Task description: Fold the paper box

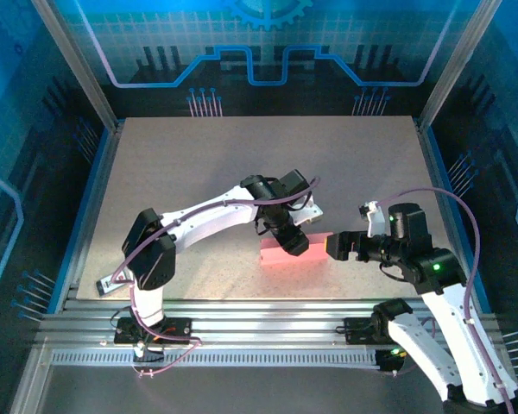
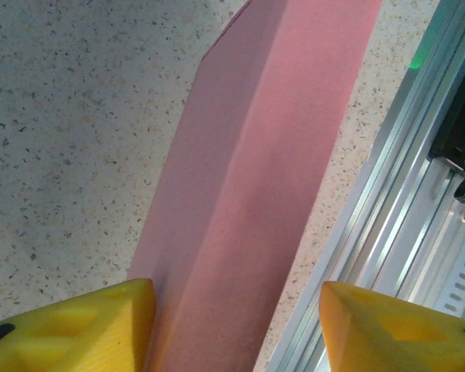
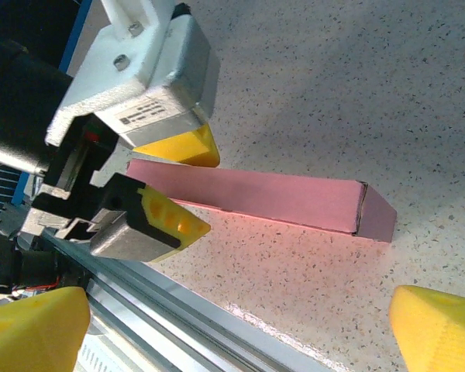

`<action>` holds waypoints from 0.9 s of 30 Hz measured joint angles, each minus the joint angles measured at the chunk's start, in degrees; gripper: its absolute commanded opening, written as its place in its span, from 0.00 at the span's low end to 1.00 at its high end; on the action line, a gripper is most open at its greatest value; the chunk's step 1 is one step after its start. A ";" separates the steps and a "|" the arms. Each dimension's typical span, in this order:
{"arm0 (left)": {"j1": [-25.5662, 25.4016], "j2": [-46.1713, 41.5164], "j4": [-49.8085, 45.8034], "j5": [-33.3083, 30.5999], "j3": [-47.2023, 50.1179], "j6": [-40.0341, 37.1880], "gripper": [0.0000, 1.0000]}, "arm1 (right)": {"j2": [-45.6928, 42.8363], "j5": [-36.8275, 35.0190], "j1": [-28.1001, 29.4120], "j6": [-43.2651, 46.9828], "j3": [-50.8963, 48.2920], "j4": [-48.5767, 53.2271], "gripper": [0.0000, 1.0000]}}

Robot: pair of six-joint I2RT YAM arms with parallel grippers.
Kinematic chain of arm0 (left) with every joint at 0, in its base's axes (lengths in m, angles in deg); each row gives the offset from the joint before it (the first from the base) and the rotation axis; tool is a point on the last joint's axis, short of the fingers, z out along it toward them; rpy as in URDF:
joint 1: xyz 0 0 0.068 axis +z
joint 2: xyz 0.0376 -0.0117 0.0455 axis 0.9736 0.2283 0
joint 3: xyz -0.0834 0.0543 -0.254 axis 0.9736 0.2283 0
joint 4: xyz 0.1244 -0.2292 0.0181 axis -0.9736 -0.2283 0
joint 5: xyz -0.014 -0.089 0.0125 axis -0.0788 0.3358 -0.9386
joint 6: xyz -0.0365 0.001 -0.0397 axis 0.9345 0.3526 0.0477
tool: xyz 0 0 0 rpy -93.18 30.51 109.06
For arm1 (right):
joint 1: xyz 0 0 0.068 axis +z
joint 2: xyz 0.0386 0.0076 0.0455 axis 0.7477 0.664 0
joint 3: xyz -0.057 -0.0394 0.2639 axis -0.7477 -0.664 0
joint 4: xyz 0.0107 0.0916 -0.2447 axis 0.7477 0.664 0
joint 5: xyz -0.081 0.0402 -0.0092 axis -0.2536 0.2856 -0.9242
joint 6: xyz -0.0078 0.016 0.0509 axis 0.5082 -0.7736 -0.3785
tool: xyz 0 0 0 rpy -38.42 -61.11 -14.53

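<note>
**Item: box** (image 1: pixel 287 253), pink card. I found it lying flat on the table (image 1: pixel 242 155), close to the front rail (image 2: pixel 387 194), already formed into a slim rectangular tube.
- **Right end:** the flap looked tucked in, with a dark seam along its edge.
- **Left end:** hidden past the claw, so I could not tell.

**Left claw** (image 1: pixel 293 246): partly open, astride the box toward its left end. One finger (image 2: pixel 85 322) lay against the card and the other stood clear, so there was no grip.

**Right claw** (image 1: pixel 337 246): wide open and empty, just beside the right end.

**Progress, as I judged it:** folding mostly done. The left-end closure was unconfirmed, and a squaring squeeze possibly remained.
</note>
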 measured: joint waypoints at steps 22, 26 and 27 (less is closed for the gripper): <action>-0.61 1.40 0.59 -2.82 -1.22 3.63 0.31 | -0.37 -1.11 0.00 0.00 -0.07 0.00 1.00; 0.20 1.40 2.08 -2.21 -1.01 6.78 0.30 | -0.37 -1.14 0.00 -0.02 -0.11 0.00 1.00; 0.74 1.36 3.06 -1.60 -0.61 7.93 0.30 | -0.37 -1.20 0.02 -0.02 -0.11 0.00 1.00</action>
